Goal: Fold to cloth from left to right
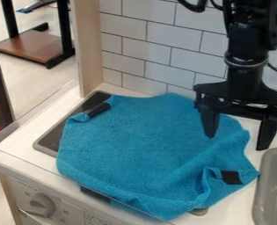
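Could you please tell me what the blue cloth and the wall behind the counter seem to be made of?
The cloth looks like soft, matte terry or microfibre, judging by its fuzzy, pebbled surface and rounded folds. The wall appears to be smooth white tile, given the staggered rectangles and dark joints, though it could be a printed panel.

White toy-kitchen counter [230, 212], dark stovetop [51, 139], blue cloth [137, 145] lying across both

Behind the white counter [17, 151], pale wall tiles [173, 37]; at right, a grey sink [275, 154]; at front, a knob [41, 205].
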